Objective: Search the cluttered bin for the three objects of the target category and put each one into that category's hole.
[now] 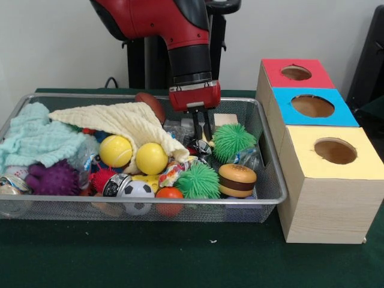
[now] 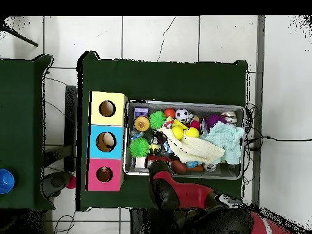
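Note:
The silver wire-mesh bin is full of clutter; it also shows in the overhead view. My gripper reaches down into the bin's far right part, between the cream cloth and a green spiky ball. Its fingers stand slightly apart with something held. A small dark striped thing lies just under the tips; I cannot tell what it is. No plush animal shows clearly. The red-faced round hole is on the farthest wooden box, right of the bin, and shows in the overhead view.
Blue-faced and yellow-faced holes sit nearer on the box row. The bin also holds a mint cloth, two yellow balls, a toy burger, a purple spiky ball and a soccer ball.

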